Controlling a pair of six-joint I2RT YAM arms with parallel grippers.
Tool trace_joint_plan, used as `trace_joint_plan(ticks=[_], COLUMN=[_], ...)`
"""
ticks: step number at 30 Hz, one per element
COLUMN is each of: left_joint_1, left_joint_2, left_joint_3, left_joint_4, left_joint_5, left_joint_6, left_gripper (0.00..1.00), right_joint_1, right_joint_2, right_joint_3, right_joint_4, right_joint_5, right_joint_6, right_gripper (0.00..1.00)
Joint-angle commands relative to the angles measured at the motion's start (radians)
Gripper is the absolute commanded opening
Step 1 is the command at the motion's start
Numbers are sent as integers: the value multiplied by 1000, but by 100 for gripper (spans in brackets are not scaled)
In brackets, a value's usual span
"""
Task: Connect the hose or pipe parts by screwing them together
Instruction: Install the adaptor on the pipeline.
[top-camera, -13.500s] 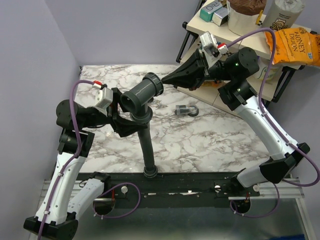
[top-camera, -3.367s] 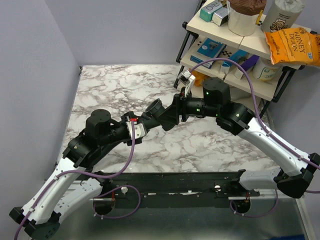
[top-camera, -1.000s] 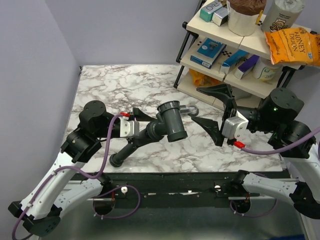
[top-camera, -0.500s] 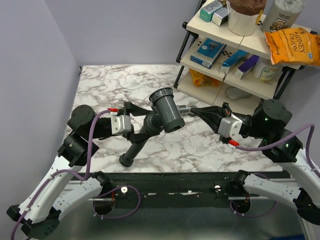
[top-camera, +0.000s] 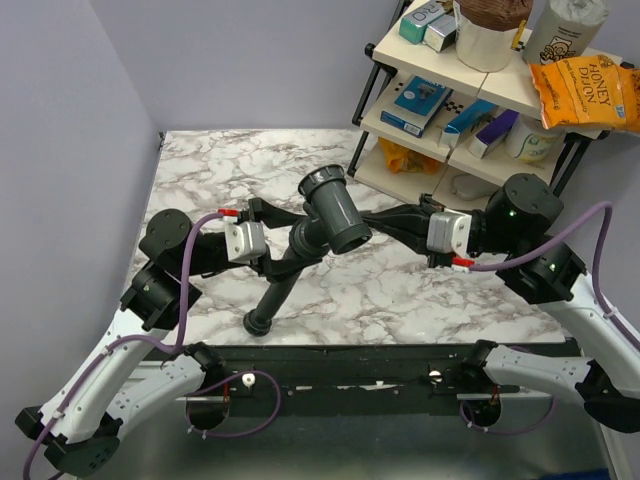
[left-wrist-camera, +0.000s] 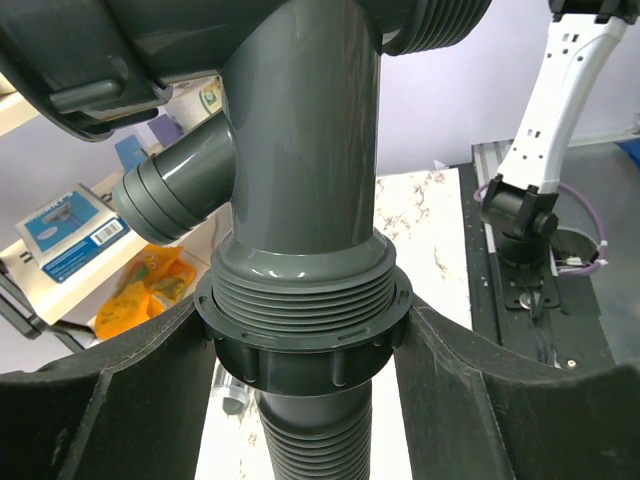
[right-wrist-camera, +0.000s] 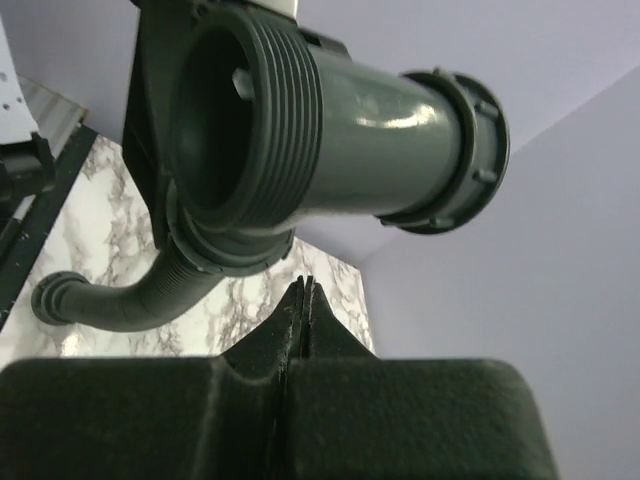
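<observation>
Left gripper is clamped across the collar nut where the ribbed hose meets the Y fitting, holding the assembly up over the bench. The hose droops toward the near edge; can't tell if its free end touches down. Thread shows above the nut, so I judge the joint isn't run fully home. Right gripper is pinched together on nothing, tip just below the fitting's threaded mouth. Risks: a closed tip can only nudge, so pushing in here could twist the fitting in my left grip or cock the nut and cross-thread it. The dangling hose adds leverage, and if it drags on the bench it could pull the joint out of line.
</observation>
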Motion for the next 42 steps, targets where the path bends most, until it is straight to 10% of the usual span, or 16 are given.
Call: trace_joint_plan(ticks=[1, 14, 26, 42], left_joint_1=[2, 2, 0, -9], left_joint_2=[1, 7, -1, 12], left_joint_3=[-3, 12, 9, 23], left_joint_4=[51, 36, -147, -274], left_joint_5=[-42, -69, 63, 120], left_joint_6=[24, 42, 193, 279], left_gripper=[0, 0, 0, 0], right_joint_1=[8, 65, 65, 65], right_joint_2=[9, 151, 144, 521], right_joint_3=[55, 296, 452, 1046], right_joint_4=[-8, -346, -305, -730], right_joint_5=[-133, -189, 310, -123], right_joint_6=[28, -16, -122, -27], right_gripper=[1, 1, 8, 1])
